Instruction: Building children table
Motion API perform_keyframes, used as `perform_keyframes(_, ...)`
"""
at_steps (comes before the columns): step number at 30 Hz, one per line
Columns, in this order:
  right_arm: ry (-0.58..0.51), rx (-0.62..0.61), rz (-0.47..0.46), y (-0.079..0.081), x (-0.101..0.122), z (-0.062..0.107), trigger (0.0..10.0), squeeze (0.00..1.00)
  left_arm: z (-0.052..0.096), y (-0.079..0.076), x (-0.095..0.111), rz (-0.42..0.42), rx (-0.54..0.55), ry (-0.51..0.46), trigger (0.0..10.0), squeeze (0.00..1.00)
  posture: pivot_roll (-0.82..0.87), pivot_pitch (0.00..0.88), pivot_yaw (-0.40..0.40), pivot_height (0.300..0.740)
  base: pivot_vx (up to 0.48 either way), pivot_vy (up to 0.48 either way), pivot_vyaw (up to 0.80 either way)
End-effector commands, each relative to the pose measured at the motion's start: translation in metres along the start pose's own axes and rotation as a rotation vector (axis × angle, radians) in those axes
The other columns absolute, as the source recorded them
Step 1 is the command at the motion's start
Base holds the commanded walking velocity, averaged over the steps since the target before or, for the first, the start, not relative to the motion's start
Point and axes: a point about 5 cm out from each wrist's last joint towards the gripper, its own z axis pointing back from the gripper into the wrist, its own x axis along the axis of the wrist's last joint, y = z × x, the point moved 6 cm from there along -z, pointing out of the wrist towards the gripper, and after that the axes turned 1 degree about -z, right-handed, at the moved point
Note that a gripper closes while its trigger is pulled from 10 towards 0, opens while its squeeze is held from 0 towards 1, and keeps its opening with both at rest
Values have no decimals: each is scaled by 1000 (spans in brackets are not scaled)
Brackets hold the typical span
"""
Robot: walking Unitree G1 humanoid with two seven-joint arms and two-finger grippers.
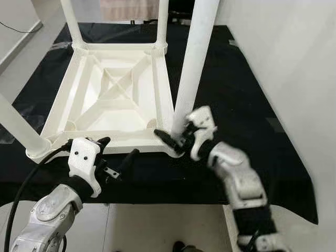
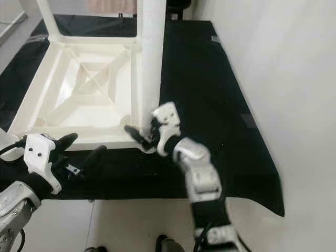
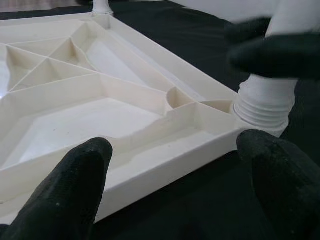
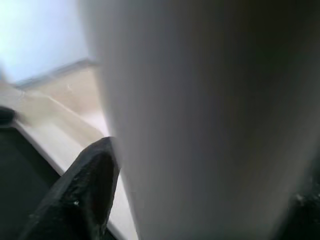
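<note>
A white plastic children's table (image 1: 113, 89) lies upside down on a black mat (image 1: 231, 94), its ribbed underside facing up and its legs pointing upward. My right gripper (image 1: 178, 137) is at the base of the near-right leg (image 1: 194, 58), one black finger on each side and open around it; in the right wrist view the leg (image 4: 200, 100) stands between the fingers (image 4: 85, 190). My left gripper (image 1: 116, 152) is open just in front of the table's near edge (image 3: 150, 165), holding nothing. The leg's threaded base (image 3: 262, 105) sits in its corner socket.
The near-left leg (image 1: 18, 126) and two far legs (image 1: 71, 21) stand upright. A white wall (image 1: 294, 63) runs along the right side of the mat. Pale floor (image 1: 157, 226) lies in front of the mat. A black cable (image 1: 26, 184) loops by my left arm.
</note>
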Motion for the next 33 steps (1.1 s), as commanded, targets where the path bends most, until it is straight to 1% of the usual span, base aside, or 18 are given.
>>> perform_keyframes(1,-1,134,10,8,-1,-3,10000,0,2,-3,-4,11,-2,7,10000,0,67,214,-90,740,0,0,0)
perform_keyframes(2,-1,134,10,8,-1,-3,10000,0,2,-3,-4,11,-2,7,10000,0,67,214,-90,740,0,0,0)
perform_keyframes(3,2,204,34,9,1,-3,10000,0,2,-4,-4,12,-3,7,10000,0,76,210,-95,740,0,0,0)
perform_keyframes(6,33,304,49,5,0,-6,10000,0,3,-6,-5,14,-5,8,10000,0,94,204,-101,740,0,0,0)
perform_keyframes(9,46,338,29,0,1,-12,10000,0,4,-7,-6,16,-6,10,10000,0,99,202,-102,740,0,0,0)
perform_keyframes(10,46,356,10,-2,3,-15,7765,0,5,-8,-6,16,-6,10,10000,0,102,201,-104,740,0,0,0)
perform_keyframes(11,43,369,-8,-3,4,-18,3216,0,5,-8,-7,17,-6,11,10000,0,106,199,-106,740,0,0,0)
perform_keyframes(12,42,388,-26,-4,6,-19,0,0,5,-9,-7,18,-6,11,10000,0,110,199,-108,740,0,0,0)
perform_keyframes(19,44,464,-49,-5,6,-15,0,0,7,-12,-7,23,-8,10,10000,0,113,198,-114,740,0,0,0)
perform_keyframes(25,64,421,-20,-15,1,-11,0,0,6,-13,-6,26,-10,6,10000,0,108,203,-117,740,0,0,0)
perform_keyframes(26,78,380,3,-20,-4,-8,0,0,6,-14,-6,26,-10,5,10000,0,104,209,-121,740,0,0,0)
perform_keyframes(27,105,282,19,-29,-11,-7,0,0,6,-13,-4,26,-9,2,10000,0,91,221,-121,740,0,0,0)
perform_keyframes(28,105,282,19,-29,-11,-7,0,0,6,-13,-4,26,-9,2,10000,0,91,221,-121,740,0,0,0)
perform_keyframes(29,132,185,19,-36,-19,-5,0,0,6,-13,-3,26,-9,0,10000,0,87,224,-121,740,0,0,0)
perform_keyframes(30,168,44,7,-41,-34,-3,0,0,7,-12,-2,26,-8,-2,10000,0,74,231,-114,740,0,0,0)
perform_keyframes(31,192,-49,0,-43,-44,-1,0,0,7,-11,-2,27,-8,-3,10000,0,68,234,-108,740,0,0,0)
perform_keyframes(32,209,-217,-66,-40,-58,2,0,0,7,-9,-1,27,-9,-3,10000,0,48,244,-89,740,0,0,0)
perform_keyframes(33,209,-217,-66,-40,-58,2,0,0,7,-9,-1,27,-9,-3,10000,0,48,244,-89,740,0,0,0)
